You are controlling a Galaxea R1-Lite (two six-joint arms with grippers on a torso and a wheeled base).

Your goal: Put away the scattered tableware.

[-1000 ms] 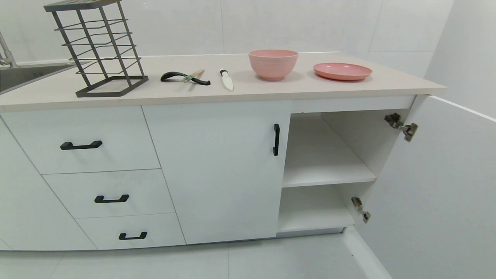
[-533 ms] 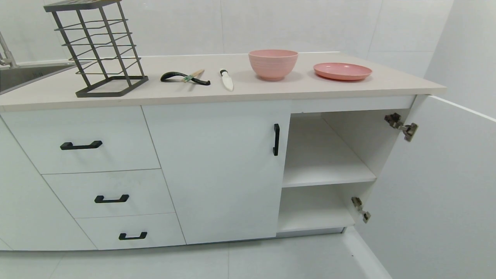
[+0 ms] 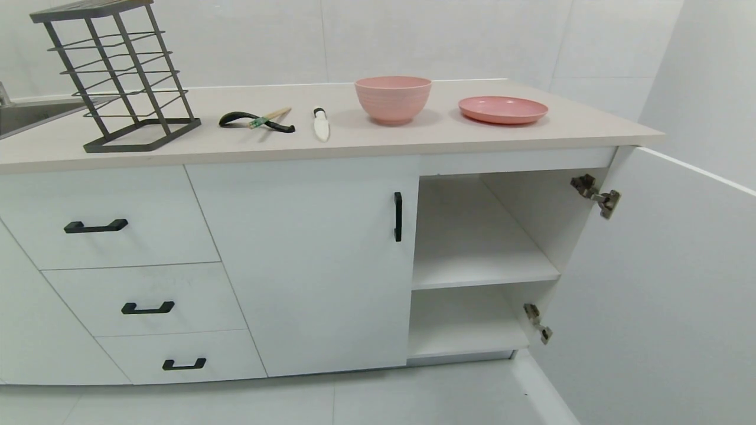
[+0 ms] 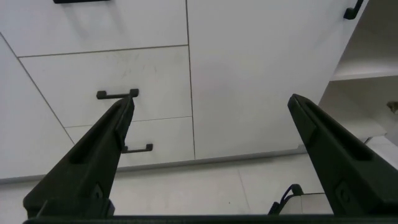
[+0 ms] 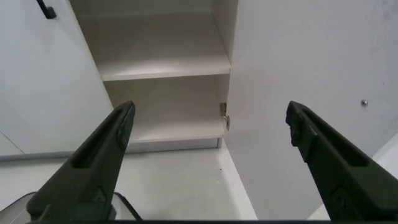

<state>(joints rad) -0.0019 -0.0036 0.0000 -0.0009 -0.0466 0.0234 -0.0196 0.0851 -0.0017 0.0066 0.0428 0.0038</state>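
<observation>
Looking down from my head camera, I count on the countertop [image 3: 413,134] one pink bowl [image 3: 393,99], one pink plate [image 3: 503,110] near it, one white knife [image 3: 321,124], wooden chopsticks [image 3: 270,115] crossing one black curved utensil [image 3: 236,118], and one dark wire rack [image 3: 115,77]. My left wrist camera faces the drawers [image 4: 112,68]; there my left gripper [image 4: 211,101] has its two fingers spread wide, holding nothing. My right wrist camera faces the open cabinet's two shelves [image 5: 161,59]; my right gripper [image 5: 210,108] is equally wide apart and holds nothing.
</observation>
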